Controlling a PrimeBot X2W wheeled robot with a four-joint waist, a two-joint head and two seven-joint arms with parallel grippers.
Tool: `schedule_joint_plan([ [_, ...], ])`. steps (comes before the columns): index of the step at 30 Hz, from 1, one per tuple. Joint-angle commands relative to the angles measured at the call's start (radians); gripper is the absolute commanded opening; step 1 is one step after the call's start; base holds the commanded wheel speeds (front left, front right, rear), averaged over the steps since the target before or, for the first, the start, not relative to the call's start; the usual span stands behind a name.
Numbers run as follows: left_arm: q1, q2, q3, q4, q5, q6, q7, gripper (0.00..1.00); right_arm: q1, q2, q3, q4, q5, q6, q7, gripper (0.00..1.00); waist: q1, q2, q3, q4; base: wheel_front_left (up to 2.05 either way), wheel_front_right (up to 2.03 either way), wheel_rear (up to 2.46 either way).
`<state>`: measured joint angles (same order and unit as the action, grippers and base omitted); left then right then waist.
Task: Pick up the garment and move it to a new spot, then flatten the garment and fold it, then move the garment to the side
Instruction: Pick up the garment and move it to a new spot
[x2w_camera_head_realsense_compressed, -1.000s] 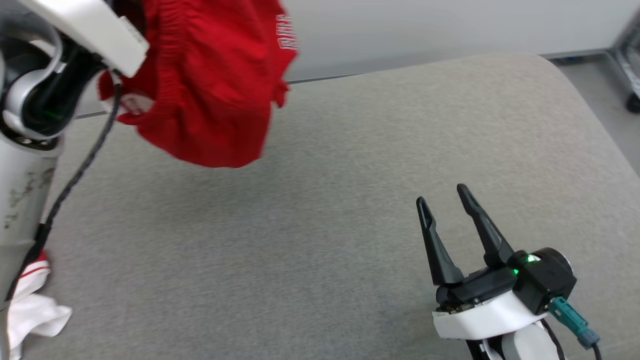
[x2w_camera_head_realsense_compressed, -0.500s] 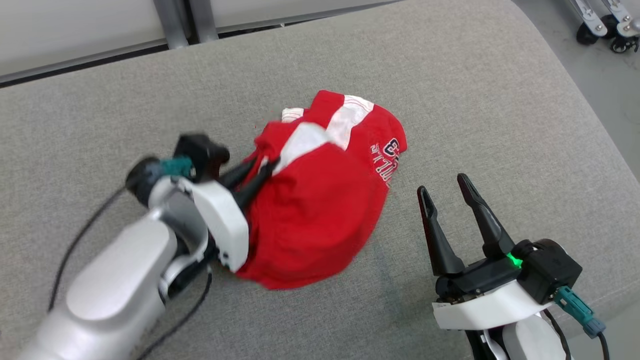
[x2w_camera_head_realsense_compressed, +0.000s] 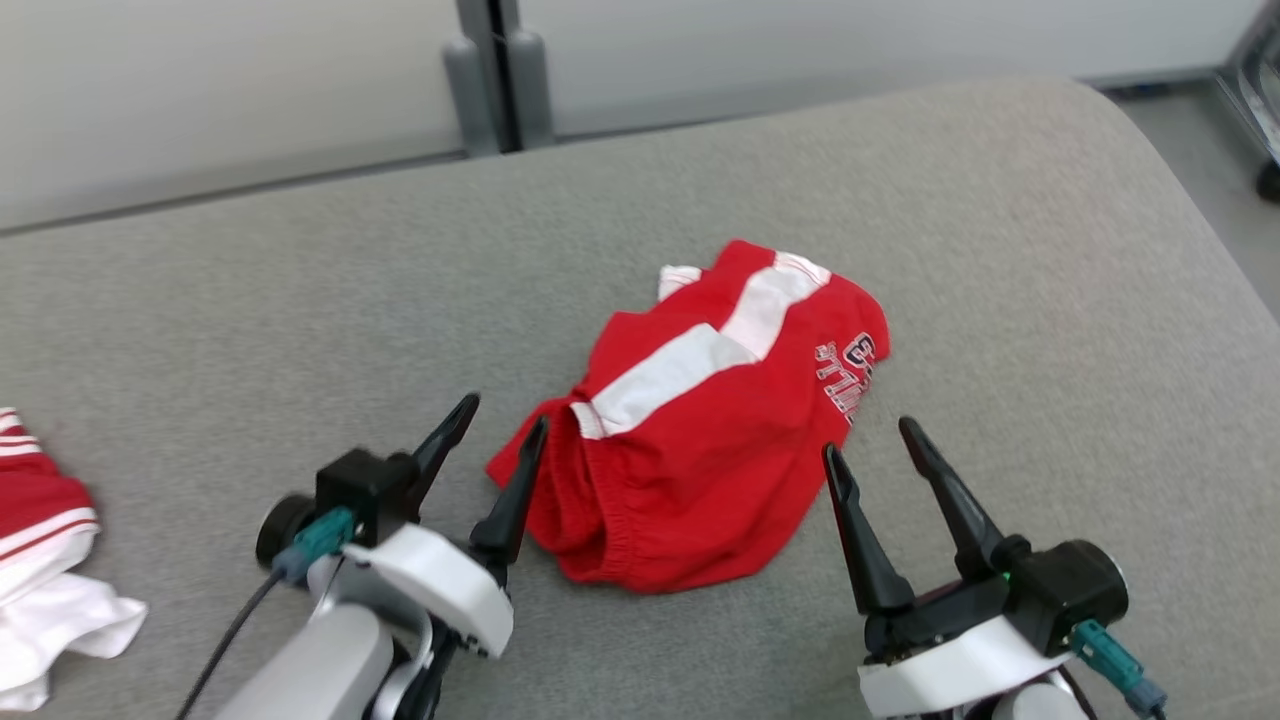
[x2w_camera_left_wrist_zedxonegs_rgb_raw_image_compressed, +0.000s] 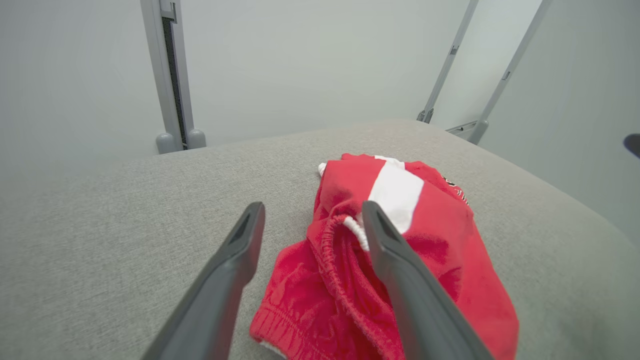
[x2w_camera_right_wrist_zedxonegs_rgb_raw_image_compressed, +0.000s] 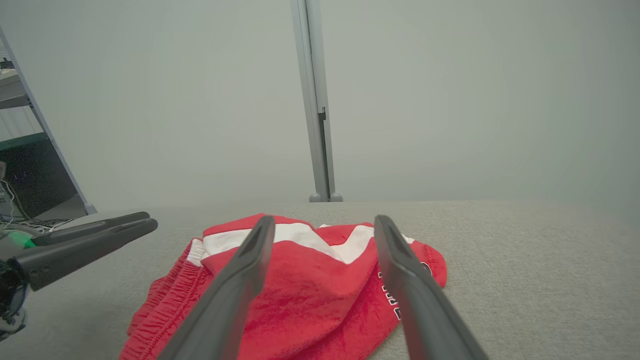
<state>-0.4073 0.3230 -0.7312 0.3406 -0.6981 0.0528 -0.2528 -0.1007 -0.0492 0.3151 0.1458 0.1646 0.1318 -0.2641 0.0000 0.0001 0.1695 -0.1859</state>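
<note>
- Near the middle of the grey worktop (x2w_camera_head_realsense_compressed: 300, 300) lies the garment (x2w_camera_head_realsense_compressed: 700, 450), a pair of red shorts with a white stripe and white lettering. It sits in a crumpled heap, its elastic waistband bunched toward the robot's left.
- A second ago it hung in the air from the left arm, and half a second ago it was being lowered with the left fingers still pinched on it. It now rests on the worktop under its own weight, with nothing gripping it.
- Just beside the waistband edge sits the left gripper (x2w_camera_head_realsense_compressed: 505, 412), its fingers (x2w_camera_left_wrist_zedxonegs_rgb_raw_image_compressed: 385, 250) spread wide and empty. Whether a tip brushes the cloth I cannot tell.
- On the other side, the right gripper (x2w_camera_head_realsense_compressed: 869, 438) waits just beside the garment's near right edge, its fingers also wide and holding nothing.
- Judged from this, the move to a new spot looks done and flattening comes next. The heap is doubled over on itself, so the edges probably need to be pulled apart before any fold.
- Well apart, at the worktop's left edge, lies another red and white cloth (x2w_camera_head_realsense_compressed: 40, 560), and a grey post (x2w_camera_head_realsense_compressed: 497, 80) stands behind.
</note>
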Motion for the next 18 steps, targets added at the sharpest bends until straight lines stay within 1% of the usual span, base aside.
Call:
schedule_joint_plan([
  [1,0.064,-0.011,0.029,-0.024,0.003,0.029,-0.009,1.0,0.024,-0.002,0.008,0.006,-0.007,-0.002,-0.001,1.0,0.0,-0.0001,-0.092,0.087,0.0,0.0,0.0],
  [3,0.134,-0.033,0.097,-0.075,0.002,0.065,-0.013,1.0,0.046,-0.003,0.013,0.011,-0.009,-0.002,-0.001,1.0,0.0,-0.0001,-0.133,0.123,0.0,0.0,0.0],
  [5,0.213,-0.056,0.167,-0.133,0.042,0.087,-0.013,1.0,0.061,-0.006,0.01,0.014,-0.018,-0.002,-0.001,1.0,0.0,-0.0001,-0.16,0.157,0.0,0.0,0.0],
  [6,0.255,-0.071,0.196,-0.156,0.071,0.095,-0.013,1.0,0.07,-0.006,0.007,0.018,-0.021,-0.002,-0.001,1.0,0.0,-0.0001,-0.173,0.173,0.0,0.0,0.0],
  [8,0.328,-0.097,0.266,-0.207,0.143,0.127,-0.013,1.0,0.082,-0.006,0.012,0.029,-0.031,-0.002,-0.001,1.0,0.0,-0.0001,-0.192,0.191,0.0,0.0,0.0],
  [9,0.328,-0.097,0.266,-0.207,0.143,0.127,-0.013,1.0,0.082,-0.006,0.012,0.029,-0.031,-0.002,-0.001,1.0,0.0,-0.0001,-0.192,0.191,0.0,0.0,0.0],
  [12,0.445,-0.145,0.36,-0.282,0.275,0.161,-0.012,1.0,0.09,-0.008,0.006,0.041,-0.049,-0.002,-0.001,1.0,0.0,-0.0001,-0.216,0.211,0.0,0.0,0.0],
  [15,0.546,-0.19,0.435,-0.342,0.392,0.156,-0.012,1.0,0.113,-0.006,-0.029,0.02,-0.071,-0.002,-0.001,1.0,0.0,-0.0001,-0.236,0.23,0.0,0.0,0.0],
  [18,0.617,-0.23,0.502,-0.381,0.47,0.138,-0.012,1.0,0.154,-0.005,-0.071,-0.017,-0.102,-0.002,-0.001,1.0,0.0,-0.0001,-0.252,0.243,0.0,0.0,0.0],
])
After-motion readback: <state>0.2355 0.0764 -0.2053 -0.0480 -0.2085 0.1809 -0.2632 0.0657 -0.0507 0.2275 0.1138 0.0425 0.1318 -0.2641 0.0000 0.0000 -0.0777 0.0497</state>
